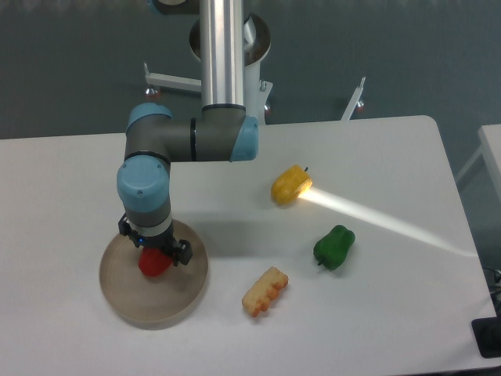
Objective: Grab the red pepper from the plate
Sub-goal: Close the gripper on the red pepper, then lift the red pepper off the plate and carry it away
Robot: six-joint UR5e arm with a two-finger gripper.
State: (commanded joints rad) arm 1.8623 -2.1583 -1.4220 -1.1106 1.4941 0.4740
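The red pepper sits on the round beige plate at the front left of the table. My gripper is straight above the pepper, down at it, with the dark finger parts on either side of its top. The wrist hides the fingertips, so I cannot tell whether the fingers press on the pepper. Only the lower part of the pepper shows below the gripper.
A yellow pepper lies at the table's middle, a green pepper to its right front, and a tan ridged toy lies right of the plate. A bright streak of light crosses the table's right side.
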